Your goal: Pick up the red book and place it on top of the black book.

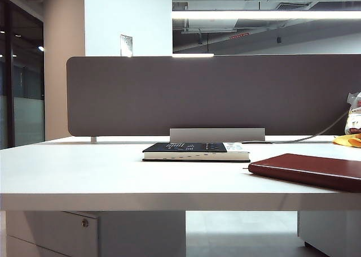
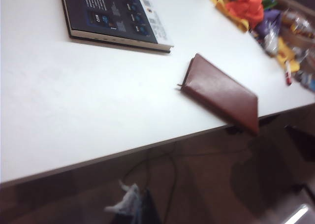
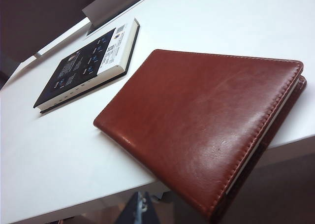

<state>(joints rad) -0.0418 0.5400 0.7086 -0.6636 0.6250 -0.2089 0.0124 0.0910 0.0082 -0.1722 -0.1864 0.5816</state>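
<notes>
Slide in at the red book (image 3: pixel 197 125) where its corner overhangs the desk's (image 1: pixel 84 172) front edge, apart from the black book (image 1: pixel 194 151) mid-desk; right gripper clenched empty, left gripper likewise, neither in frame.

One black book (image 1: pixel 194 151) flat on one white table (image 1: pixel 84 172), one red book (image 1: pixel 307 169) near the black book, overhanging the table's front edge, one grey divider panel (image 1: pixel 208 93) behind the black book
</notes>
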